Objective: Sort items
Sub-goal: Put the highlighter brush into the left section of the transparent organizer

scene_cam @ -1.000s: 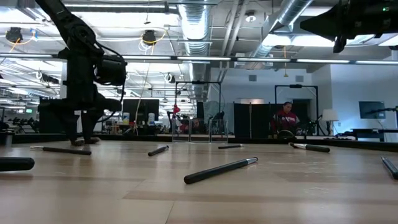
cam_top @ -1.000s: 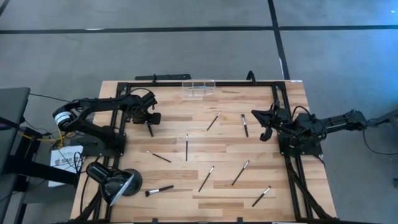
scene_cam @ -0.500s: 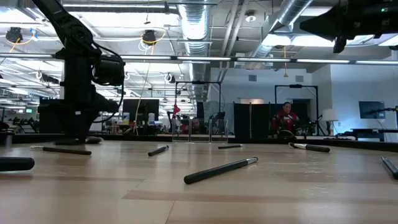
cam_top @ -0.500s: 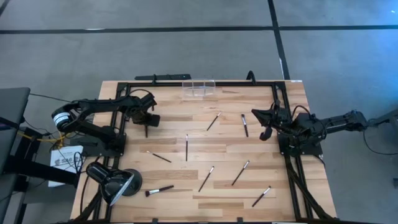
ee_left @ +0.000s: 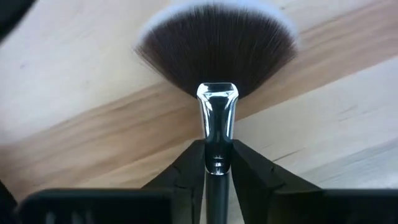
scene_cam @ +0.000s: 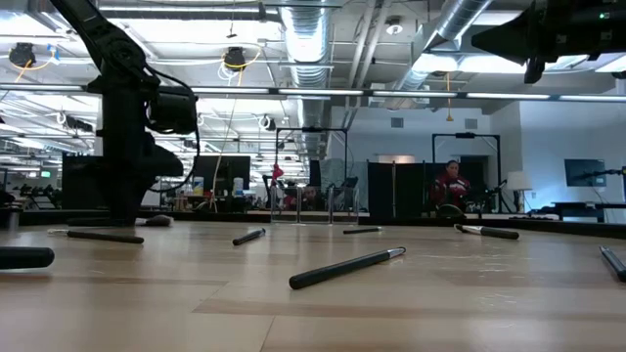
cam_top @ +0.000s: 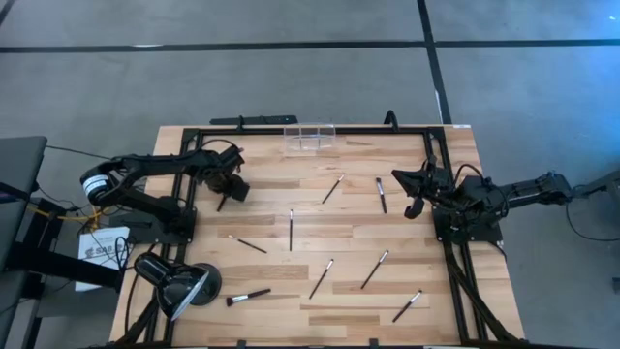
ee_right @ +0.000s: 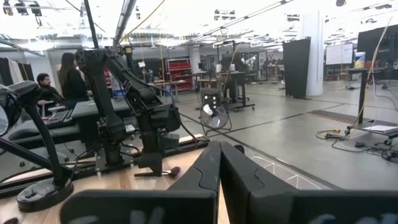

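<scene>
Several slim makeup brushes lie scattered on the wooden table (cam_top: 320, 325). Near the left side my left gripper (cam_top: 226, 187) points down and is shut on a fan brush (ee_left: 217, 56) with a silver ferrule. The brush's dark bristles spread just above or on the wood; its head (scene_cam: 156, 221) shows low beside the arm in the low view. My right gripper (cam_top: 413, 207) hangs shut and holds nothing, raised above the table's right side (ee_right: 219, 167). My left gripper pinches the fan brush between its two fingers (ee_left: 252, 171), where the silver ferrule meets the dark handle (ee_left: 217, 163). The fingers come from above and point down, across the brush. The bristle end sticks out beyond the fingertips, close over the wood; whether it rests there, I cannot tell.
Loose brushes lie mid-table (cam_top: 291, 230), (cam_top: 333, 188), (cam_top: 382, 194), (cam_top: 247, 244) and toward the near edge (cam_top: 322, 277), (cam_top: 375, 269), (cam_top: 408, 306), (cam_top: 249, 297). A clear container (cam_top: 309, 137) stands at the far edge. A black desk lamp (cam_top: 174, 283) sits at the near left corner.
My left gripper has stayed in place, rolled about its downward axis and closed its fingers on the fan brush. The brush has turned with it: its free end, which pointed toward the near edge, now slants toward the near left.
</scene>
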`<state>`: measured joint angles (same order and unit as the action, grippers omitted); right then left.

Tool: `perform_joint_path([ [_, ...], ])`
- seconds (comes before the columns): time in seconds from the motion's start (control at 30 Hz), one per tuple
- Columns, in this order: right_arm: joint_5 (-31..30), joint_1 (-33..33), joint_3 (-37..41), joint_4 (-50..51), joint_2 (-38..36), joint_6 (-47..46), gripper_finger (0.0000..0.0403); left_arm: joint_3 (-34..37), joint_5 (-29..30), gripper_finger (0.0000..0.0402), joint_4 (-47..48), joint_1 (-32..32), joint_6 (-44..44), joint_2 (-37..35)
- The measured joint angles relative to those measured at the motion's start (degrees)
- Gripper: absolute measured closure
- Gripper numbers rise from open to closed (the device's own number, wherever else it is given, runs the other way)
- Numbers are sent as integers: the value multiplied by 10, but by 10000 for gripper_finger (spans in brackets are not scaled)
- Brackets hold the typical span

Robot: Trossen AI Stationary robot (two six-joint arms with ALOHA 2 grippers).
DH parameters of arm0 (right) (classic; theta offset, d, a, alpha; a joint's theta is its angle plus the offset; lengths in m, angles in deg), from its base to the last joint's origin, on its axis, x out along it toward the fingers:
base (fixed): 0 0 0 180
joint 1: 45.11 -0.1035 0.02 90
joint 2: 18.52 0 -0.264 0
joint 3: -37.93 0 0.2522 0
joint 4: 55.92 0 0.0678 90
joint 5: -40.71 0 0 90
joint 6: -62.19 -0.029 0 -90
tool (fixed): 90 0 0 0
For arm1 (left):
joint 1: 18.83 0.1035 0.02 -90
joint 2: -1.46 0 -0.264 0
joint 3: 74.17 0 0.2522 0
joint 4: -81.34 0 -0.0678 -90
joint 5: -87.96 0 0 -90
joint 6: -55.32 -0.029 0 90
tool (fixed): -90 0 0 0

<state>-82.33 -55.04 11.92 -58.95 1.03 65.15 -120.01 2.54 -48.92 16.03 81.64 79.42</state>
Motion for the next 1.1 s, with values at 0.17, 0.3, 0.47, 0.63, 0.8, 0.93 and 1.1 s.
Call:
perform_joint_path([
  [0.17, 0, 0, 0, 0, 0, 0, 403, 2, 23, 359, -53, -35, -39, -16],
  [0.3, 0, 0, 0, 0, 0, 0, 403, 3, 36, 359, -96, -58, -51, -41],
  [0.47, 0, 4, 0, 1, 24, -20, 403, 1, 32, 347, -236, -96, -98, -67],
  [0.63, 0, 21, 0, -1, 79, -49, 403, 1, 25, 354, -411, -118, -163, -71],
  [0.8, 1, 39, 0, -38, 130, -60, 403, 1, 27, 349, -581, -119, -222, -58],
  [0.93, 2, 40, 0, -70, 165, -60, 403, 1, 34, 348, -687, -110, -258, -34],
  [1.1, 1, 41, 0, -104, 200, -55, 403, 1, 42, 348, -792, -91, -276, 20],
])
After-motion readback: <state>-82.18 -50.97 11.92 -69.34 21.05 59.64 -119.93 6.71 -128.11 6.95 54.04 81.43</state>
